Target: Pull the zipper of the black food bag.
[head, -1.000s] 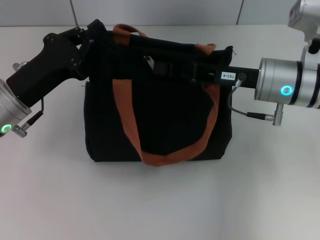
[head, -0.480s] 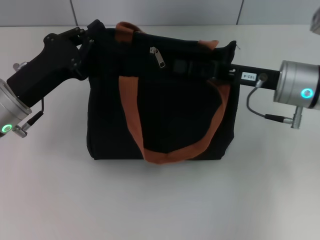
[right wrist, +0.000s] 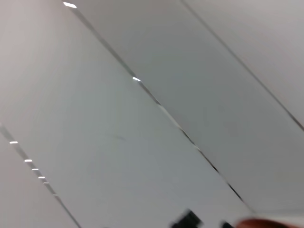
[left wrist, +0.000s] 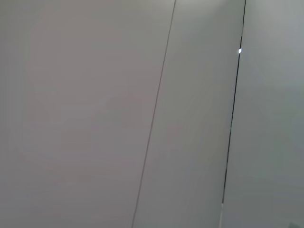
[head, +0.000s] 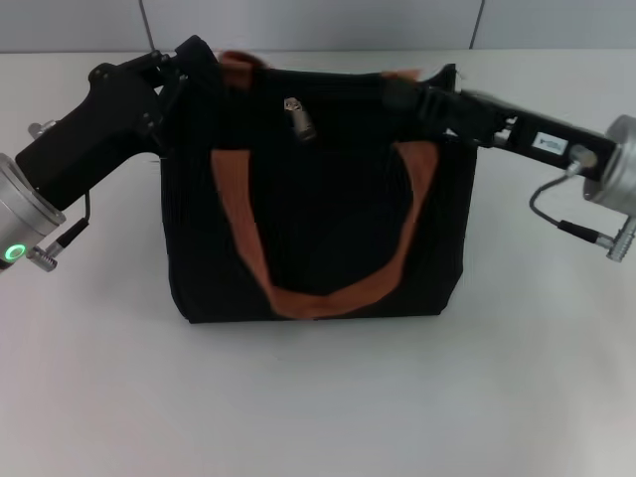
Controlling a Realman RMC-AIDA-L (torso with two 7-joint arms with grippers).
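Observation:
The black food bag (head: 328, 214) stands in the middle of the white table in the head view, with two rust-brown straps (head: 318, 288). The small silver zipper pull tab (head: 298, 117) hangs near the bag's top edge, left of centre. My left gripper (head: 187, 62) is at the bag's top left corner and looks shut on the fabric there. My right gripper (head: 402, 91) reaches in from the right and lies on the bag's top edge near its right end, well right of the tab. The wrist views show mostly grey wall panels.
The white table (head: 318, 397) spreads in front of and beside the bag. A grey panelled wall (head: 318, 22) runs behind it. My right arm's cable (head: 556, 224) hangs to the right of the bag.
My right arm has drawn back to the right and risen along the bag's top edge. The bag's top has straightened and the silver tab has come into view. The left arm has held still.

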